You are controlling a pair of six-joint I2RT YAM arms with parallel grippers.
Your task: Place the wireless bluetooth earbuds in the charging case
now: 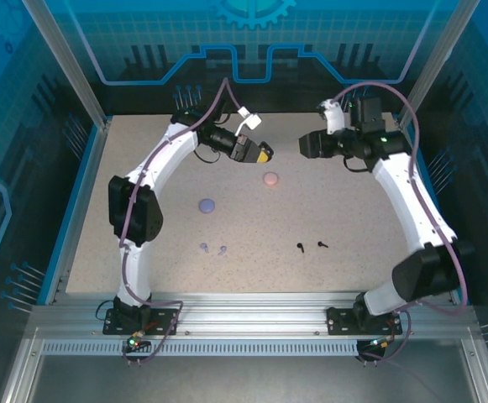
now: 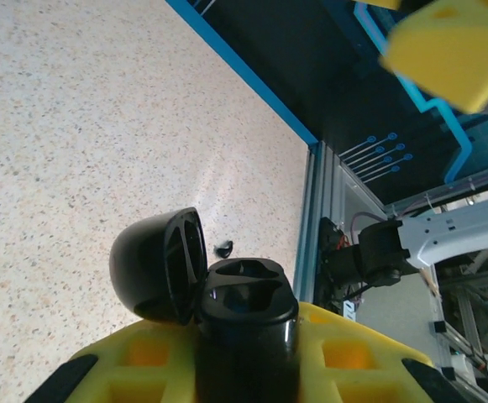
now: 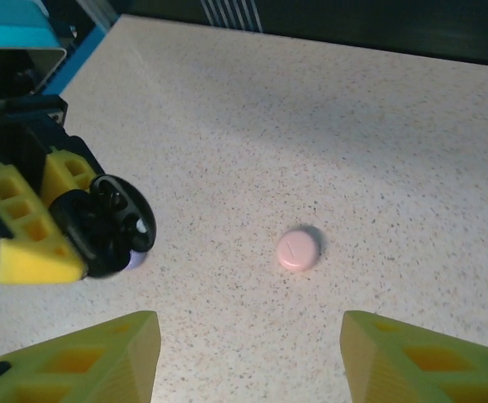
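My left gripper (image 1: 259,154) is shut on a black charging case (image 2: 248,306), held above the table at the back. Its lid (image 2: 160,264) is flipped open and both sockets look empty. My right gripper (image 3: 252,357) hangs open and empty opposite it, yellow fingers (image 3: 101,357) wide apart, above a closed pink case (image 3: 298,249) on the table. Two black earbuds (image 1: 300,247) (image 1: 322,245) lie right of centre near the front. Two lilac earbuds (image 1: 203,246) (image 1: 223,249) lie left of centre. One black earbud (image 2: 224,248) shows beyond the held case.
A closed lilac round case (image 1: 207,205) lies on the speckled table left of the pink one. Blue-edged walls (image 1: 80,193) and metal posts bound the table. The arms' bases stand on the aluminium rail (image 1: 252,306) at the near edge.
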